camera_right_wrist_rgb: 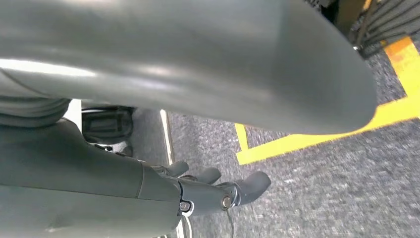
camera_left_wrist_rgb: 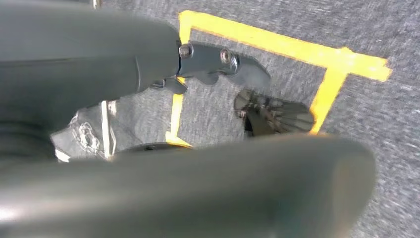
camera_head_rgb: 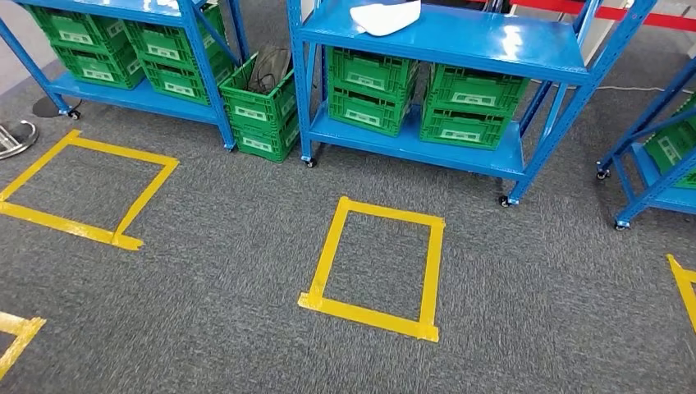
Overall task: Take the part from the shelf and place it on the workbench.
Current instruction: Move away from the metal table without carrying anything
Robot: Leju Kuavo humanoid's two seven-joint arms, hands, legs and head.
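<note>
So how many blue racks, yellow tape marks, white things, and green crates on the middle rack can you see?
Blue racks: 3
Yellow tape marks: 4, two cut off by the picture's edge
Green crates on the middle rack: 4
White part: 1
Total: 12

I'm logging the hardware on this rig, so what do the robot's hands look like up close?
Both look alike: the left hand and right hand each have a smooth, glossy grey cover, a thick rounded grey thumb, and darker metallic fingers joined with small silver screws. A thin cable hangs from the right hand.
</note>
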